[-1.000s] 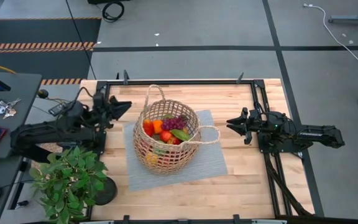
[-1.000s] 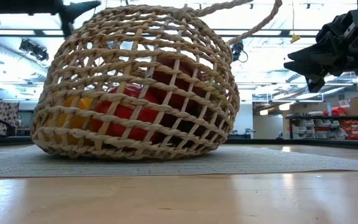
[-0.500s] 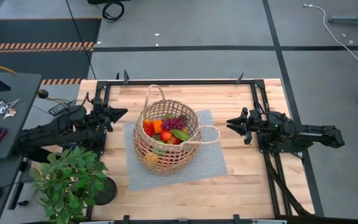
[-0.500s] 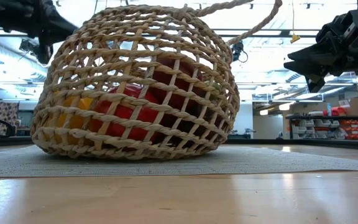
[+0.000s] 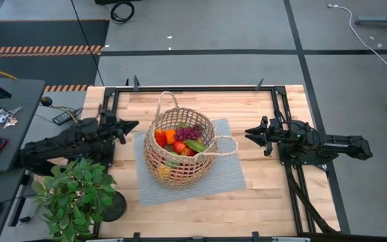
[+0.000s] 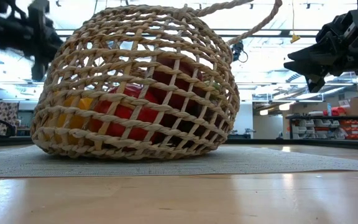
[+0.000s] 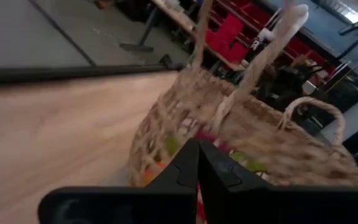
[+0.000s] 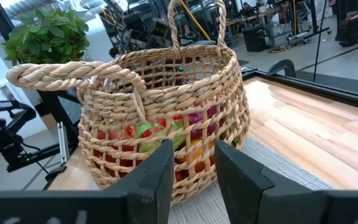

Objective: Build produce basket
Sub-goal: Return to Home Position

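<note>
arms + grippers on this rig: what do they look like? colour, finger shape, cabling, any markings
Both arms are black with boxy joint housings. The left gripper and right gripper each carry two flat black fingers that taper toward the tips, mounted on a crossbar. No markings are legible. What look like black cables trail from the right arm's base.

Lab/wkshp: parts-bin shelves (image 6: 347, 127), hazard-striped floor tape (image 5: 39, 49).
</note>
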